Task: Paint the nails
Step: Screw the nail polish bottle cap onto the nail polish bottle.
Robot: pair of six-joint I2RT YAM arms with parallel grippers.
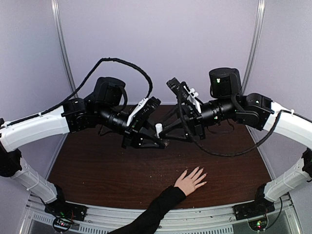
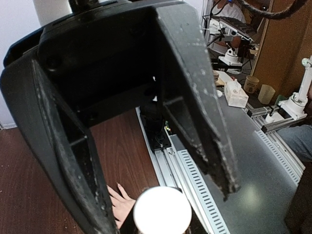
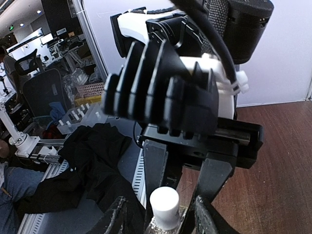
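A small glass bottle with a white cap and a glittery body is held above the brown table. My left gripper is shut on the bottle's body; its fingers come down on both sides. My right gripper is open, its fingertips standing apart on either side of the cap. Its spread fingers fill the left wrist view above the cap. A light-skinned hand in a black sleeve lies flat near the front edge, its nails fairly long. The hand also shows below the bottle.
A metal rail runs along the table's near edge. A black cable sags from the right arm over the table. Purple walls close in the back and sides. Black cloth lies beyond the table's edge.
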